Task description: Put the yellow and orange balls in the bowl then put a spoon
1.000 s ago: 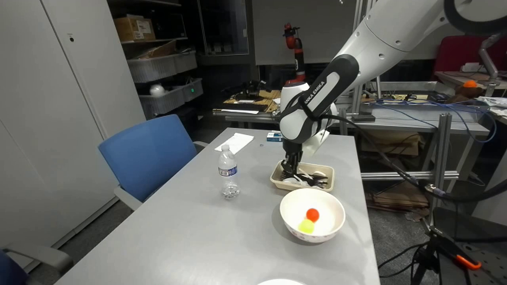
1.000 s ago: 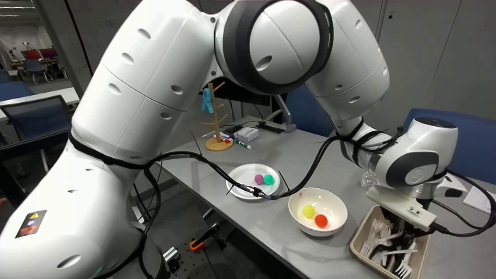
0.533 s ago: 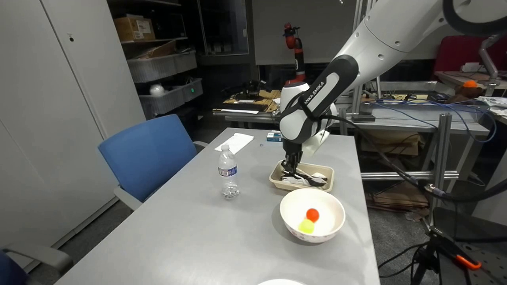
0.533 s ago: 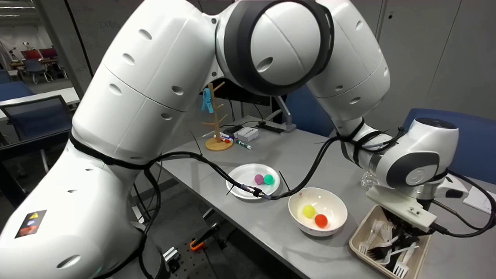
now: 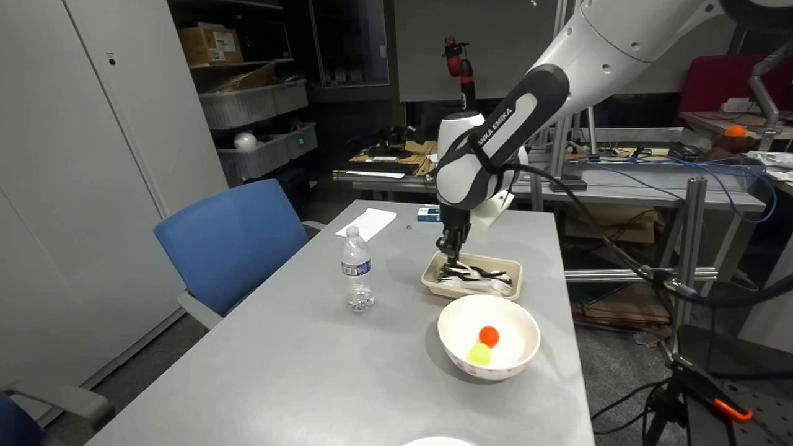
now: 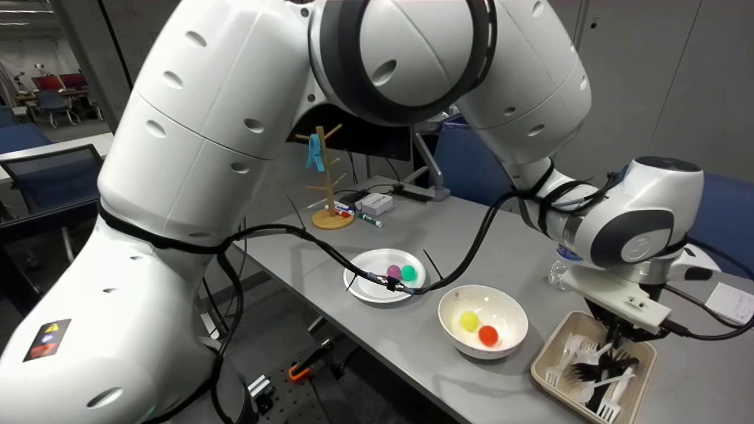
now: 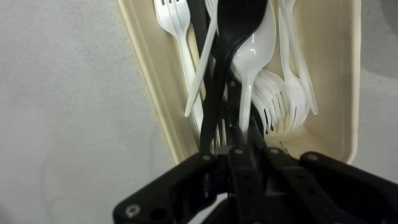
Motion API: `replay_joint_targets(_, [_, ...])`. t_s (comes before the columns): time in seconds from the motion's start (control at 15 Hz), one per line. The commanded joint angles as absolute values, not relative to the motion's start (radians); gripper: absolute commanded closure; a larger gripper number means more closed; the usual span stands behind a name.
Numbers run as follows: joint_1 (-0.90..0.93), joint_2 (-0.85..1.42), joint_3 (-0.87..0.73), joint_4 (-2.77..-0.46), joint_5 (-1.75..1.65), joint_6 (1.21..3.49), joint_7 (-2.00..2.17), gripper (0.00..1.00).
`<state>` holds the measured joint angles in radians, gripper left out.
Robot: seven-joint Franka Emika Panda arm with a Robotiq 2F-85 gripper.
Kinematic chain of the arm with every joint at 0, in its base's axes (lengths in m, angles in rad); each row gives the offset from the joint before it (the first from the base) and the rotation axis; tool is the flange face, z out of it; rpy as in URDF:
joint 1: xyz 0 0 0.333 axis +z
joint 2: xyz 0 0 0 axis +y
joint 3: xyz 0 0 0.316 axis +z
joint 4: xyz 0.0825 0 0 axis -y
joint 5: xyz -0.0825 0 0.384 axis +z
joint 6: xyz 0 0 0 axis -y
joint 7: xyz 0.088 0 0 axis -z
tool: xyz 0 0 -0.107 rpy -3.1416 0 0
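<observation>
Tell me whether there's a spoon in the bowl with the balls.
No, both exterior views show only the yellow ball and the orange-red ball inside the white bowl.

My arm [image 6: 200, 135] is glossy white and rounded, pitted with grey oval recesses [image 6: 156, 128] and ringed by a thick black band [image 6: 347, 59]; in an exterior view its lettering [image 5: 495, 127] shows as ANKA EMIKA. Black cables [image 6: 482, 237] loop along me, black straps [image 6: 154, 238] wrap around me, and a small dark sticker [image 6: 47, 341] bears a yellow triangle [image 6: 53, 327]. My end effector [image 7: 247, 137] is black and jointed, set with round silvery screws [image 7: 132, 210], below a flat cream plate [image 6: 615, 298].
</observation>
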<state>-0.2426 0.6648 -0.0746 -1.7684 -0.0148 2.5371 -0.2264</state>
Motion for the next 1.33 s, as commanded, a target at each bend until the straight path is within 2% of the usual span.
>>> replay_joint_targets(0.0, [-0.243, 0.538, -0.057, -1.872, -0.004, 2.556, -0.237, 0.98])
replay_joint_targets(0.53, [-0.251, 0.387, 0.021, -2.056, 0.089, 2.77, -0.266, 0.98])
replay_joint_targets(1.27, [-0.267, 0.308, 0.225, -2.295, 0.147, 3.053, -0.283, 0.98])
